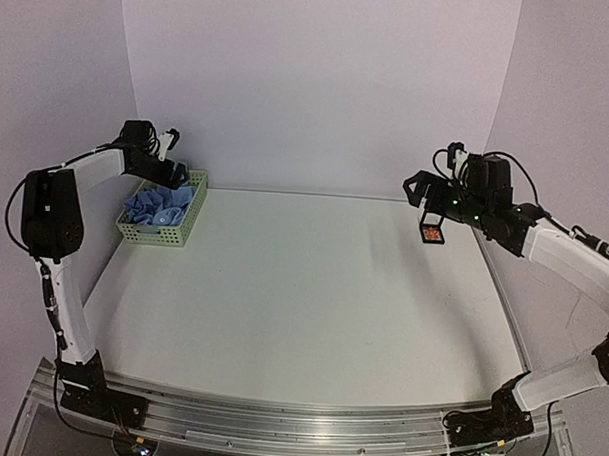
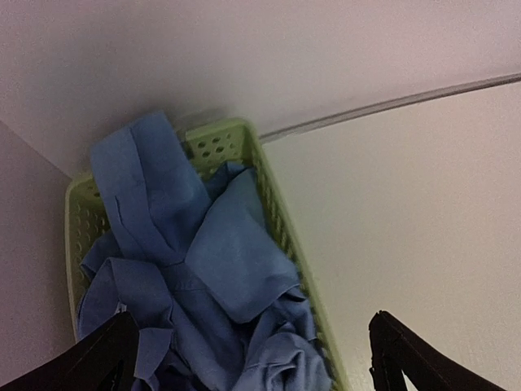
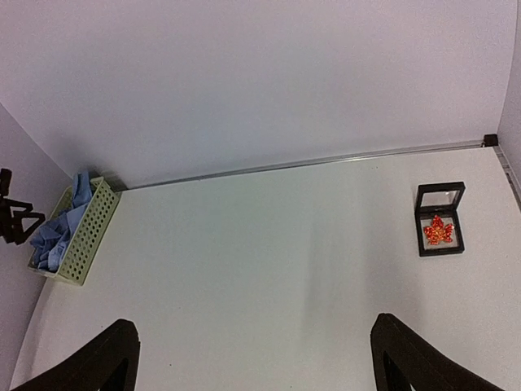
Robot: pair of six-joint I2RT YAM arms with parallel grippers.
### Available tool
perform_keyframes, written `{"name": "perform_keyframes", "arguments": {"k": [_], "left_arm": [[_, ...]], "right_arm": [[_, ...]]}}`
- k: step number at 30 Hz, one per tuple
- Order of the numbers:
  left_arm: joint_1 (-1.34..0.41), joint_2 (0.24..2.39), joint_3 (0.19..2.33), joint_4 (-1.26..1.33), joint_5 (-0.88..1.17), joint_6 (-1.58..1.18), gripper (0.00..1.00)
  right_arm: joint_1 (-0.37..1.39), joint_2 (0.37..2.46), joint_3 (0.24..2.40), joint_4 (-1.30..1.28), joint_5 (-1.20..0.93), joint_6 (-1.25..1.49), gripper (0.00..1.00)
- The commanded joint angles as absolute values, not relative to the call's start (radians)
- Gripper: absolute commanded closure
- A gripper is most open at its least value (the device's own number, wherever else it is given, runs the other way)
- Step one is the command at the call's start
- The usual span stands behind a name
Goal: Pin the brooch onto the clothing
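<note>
Hanging over the far-left corner of the table (image 1: 301, 318), the left gripper (image 1: 178, 174) is seen with its jaws spread wide and nothing grasped; in its own wrist view the two dark fingertips (image 2: 106, 354) are set far apart at the bottom edge, above the basket. The clothing (image 2: 203, 269), a light blue shirt, is crumpled inside the pale green basket (image 1: 156, 233), with one fold draped up over the basket's far rim against the back wall. The perforated basket is placed in the corner where the side wall and back wall meet. On the opposite side, the right gripper (image 1: 421, 189) is held above the far-right part of the table, likewise released, its jaws wide and nothing between them. Just beside it a small black box frame (image 3: 440, 252) is laid flat on the table with its lid opened towards the back wall. The brooch (image 3: 438, 230), an orange-red ornament shaped like a leaf or star, is seated on the box's white inner panel. Brooch and clothing are kept well apart, at opposite far corners of the table.
</note>
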State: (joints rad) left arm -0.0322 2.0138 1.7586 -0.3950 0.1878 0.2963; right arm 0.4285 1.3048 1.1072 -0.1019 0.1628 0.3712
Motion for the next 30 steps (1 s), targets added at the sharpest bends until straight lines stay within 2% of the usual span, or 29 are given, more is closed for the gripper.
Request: {"name": "perform_keyframes", "arguments": {"k": [1,5,12,14,19,20,22,24,30], "left_arm": [[0.017,2.213,1.988,-0.711,0.091,0.302,0.0],[0.02,2.332,2.097,-0.759,0.1,0.291,0.0],[0.02,2.458,2.154,-0.742,0.111,0.303,0.01],[0.022,2.471,2.147,-0.716,0.076,0.305,0.12],[0.028,2.412,2.094,-0.625,0.065,0.306,0.55],[0.028,2.398,2.082,-0.606,0.062,0.31,0.67],[0.028,2.375,2.071,-0.583,0.044,0.305,0.97],[0.028,2.348,2.071,-0.565,0.024,0.299,1.0],[0.028,2.207,2.029,-0.387,-0.046,0.347,1.0]], "right_arm": [[0.47,1.304,1.147,-0.122,0.201,0.387,0.02],[0.505,1.312,1.151,-0.129,0.219,0.384,0.02],[0.544,1.322,1.158,-0.139,0.235,0.383,0.02],[0.551,1.322,1.156,-0.141,0.246,0.387,0.02],[0.562,1.321,1.158,-0.143,0.256,0.395,0.02],[0.562,1.322,1.16,-0.143,0.26,0.395,0.02],[0.565,1.324,1.165,-0.143,0.266,0.394,0.02],[0.566,1.328,1.172,-0.143,0.268,0.393,0.02],[0.576,1.335,1.194,-0.143,0.264,0.387,0.02]]}}
